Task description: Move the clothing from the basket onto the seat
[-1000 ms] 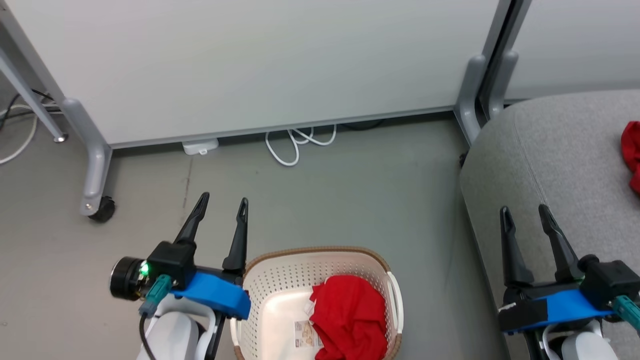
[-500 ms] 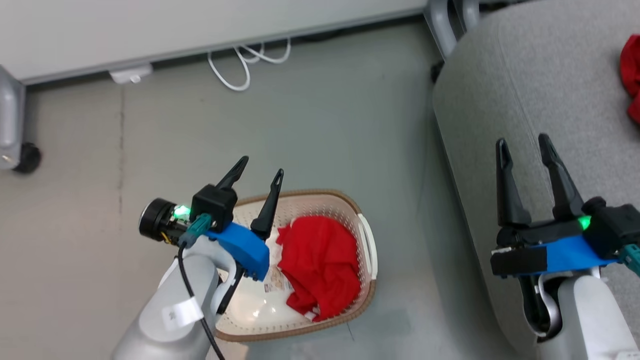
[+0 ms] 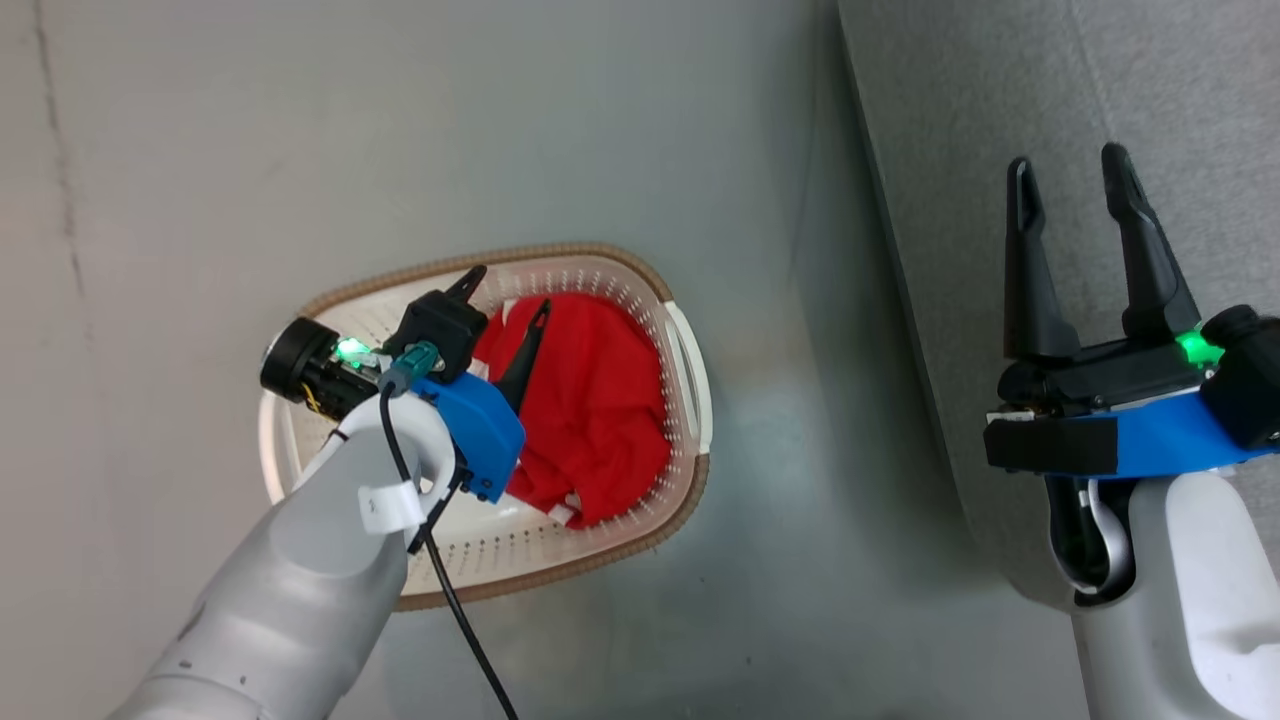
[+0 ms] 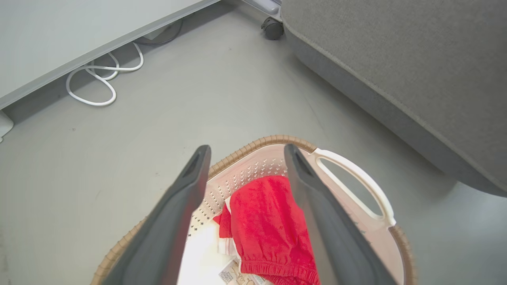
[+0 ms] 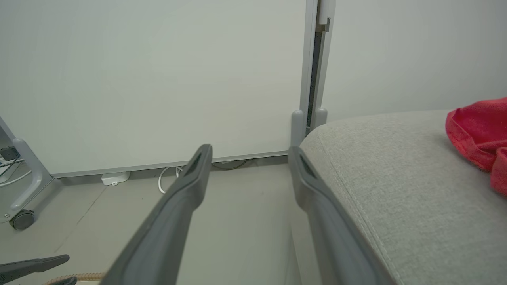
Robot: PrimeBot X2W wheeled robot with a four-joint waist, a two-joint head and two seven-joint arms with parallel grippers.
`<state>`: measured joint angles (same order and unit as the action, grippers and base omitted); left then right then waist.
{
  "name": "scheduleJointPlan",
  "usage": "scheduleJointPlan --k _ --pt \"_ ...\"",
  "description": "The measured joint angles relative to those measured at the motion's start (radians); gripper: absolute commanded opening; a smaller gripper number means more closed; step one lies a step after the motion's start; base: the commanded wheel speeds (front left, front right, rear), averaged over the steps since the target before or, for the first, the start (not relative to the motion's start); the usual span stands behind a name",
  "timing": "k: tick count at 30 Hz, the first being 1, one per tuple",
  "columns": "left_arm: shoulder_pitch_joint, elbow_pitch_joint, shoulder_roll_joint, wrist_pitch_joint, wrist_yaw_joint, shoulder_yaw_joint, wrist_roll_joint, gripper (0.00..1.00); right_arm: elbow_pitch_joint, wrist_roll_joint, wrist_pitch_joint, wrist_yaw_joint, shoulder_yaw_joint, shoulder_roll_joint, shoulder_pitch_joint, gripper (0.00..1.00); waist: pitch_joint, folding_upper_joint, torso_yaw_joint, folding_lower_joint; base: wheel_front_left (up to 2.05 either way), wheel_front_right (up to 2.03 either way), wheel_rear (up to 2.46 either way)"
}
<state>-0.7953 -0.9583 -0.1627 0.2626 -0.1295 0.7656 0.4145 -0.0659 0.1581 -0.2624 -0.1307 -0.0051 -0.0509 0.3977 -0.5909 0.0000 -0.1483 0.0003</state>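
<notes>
The cream basket [image 3: 560,250] stands on the floor with a crumpled red garment [image 3: 600,400] in its right half. My left gripper [image 3: 509,290] is open and hangs inside the basket's rim, its fingers straddling the garment's left edge without gripping it. In the left wrist view the red garment [image 4: 269,221] lies between and below the open gripper [image 4: 246,148], beside the white handle [image 4: 356,178]. My right gripper [image 3: 1069,160] is open and empty over the edge of the grey seat [image 3: 1000,120]. A second red garment [image 5: 479,130] lies on the seat [image 5: 396,178].
A white cable [image 4: 99,79] coils on the floor below a pale wall panel [image 5: 158,79]. A grey partition leg with a caster [image 5: 21,219] stands at the left. The seat's edge runs close to the basket's right side. A barcode sticker [image 4: 237,277] shows on the basket floor.
The head camera has tilted down, shifting the whole picture. My left gripper has gone from beside the basket to inside it, above the red garment. The right gripper stays open by the seat.
</notes>
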Motion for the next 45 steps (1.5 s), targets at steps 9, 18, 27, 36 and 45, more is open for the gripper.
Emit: scheduleJointPlan --k 9,18,27,36,45 --pt "-0.123 -0.106 -0.014 -0.021 0.000 0.157 0.078 1.00 0.031 0.004 0.000 0.000 0.013 0.000 0.061 1.00 -0.165 0.0000 -0.024 0.0000 0.00 0.00 0.00" --pt "-0.183 -0.160 -0.042 -0.058 0.000 0.273 0.168 1.00 0.047 0.009 0.000 0.000 0.015 0.000 0.098 1.00 -0.287 -0.0001 -0.042 -0.0001 0.00 0.00 0.00" --pt "-0.225 -0.202 -0.054 -0.114 0.000 0.366 0.228 1.00 0.063 0.001 0.000 0.000 0.021 0.000 0.113 1.00 -0.367 0.0000 -0.049 -0.0002 0.00 0.00 0.00" --pt "-0.264 -0.248 -0.056 -0.140 0.000 0.409 0.277 1.00 0.080 -0.002 0.000 0.000 0.032 0.000 0.125 1.00 -0.434 0.0000 -0.052 -0.0002 0.00 0.00 0.00" --pt "-0.298 -0.251 -0.064 -0.143 0.000 0.440 0.322 1.00 0.099 0.002 0.000 0.000 0.032 0.000 0.125 1.00 -0.491 0.0000 -0.066 -0.0002 0.00 0.00 0.00"
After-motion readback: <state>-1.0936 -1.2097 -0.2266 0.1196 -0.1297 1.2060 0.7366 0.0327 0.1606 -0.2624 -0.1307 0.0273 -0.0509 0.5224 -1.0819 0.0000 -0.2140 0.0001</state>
